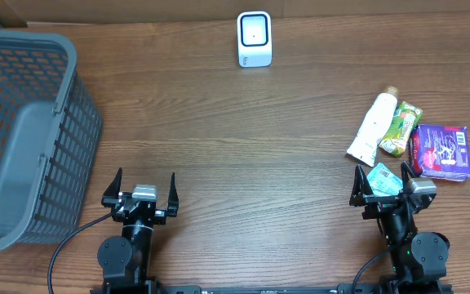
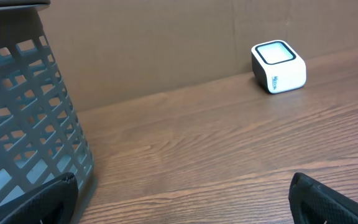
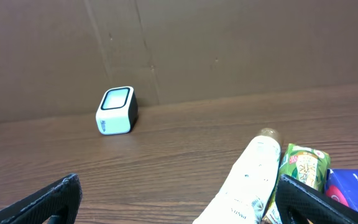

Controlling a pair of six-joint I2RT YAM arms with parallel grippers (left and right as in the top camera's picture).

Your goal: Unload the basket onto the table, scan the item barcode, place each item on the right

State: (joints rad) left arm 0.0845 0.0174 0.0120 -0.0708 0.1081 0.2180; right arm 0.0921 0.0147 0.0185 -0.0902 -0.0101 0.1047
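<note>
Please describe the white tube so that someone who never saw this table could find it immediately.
Look at the cluster of items on the right side of the wooden table. The white tube is the leftmost one, lying tilted beside a green packet. Only it is long and white, with a tan cap.

Small white cube scanner (image 1: 254,38) with a dark-rimmed window, upright at far centre. Items clustered at right: white plastic tube (image 1: 373,126) lying flat, cap at far end; green foil packet (image 1: 400,129) against its right side; purple printed box (image 1: 441,152) flat, rightmost; teal packet (image 1: 382,178) nearest, partly hidden.
</note>
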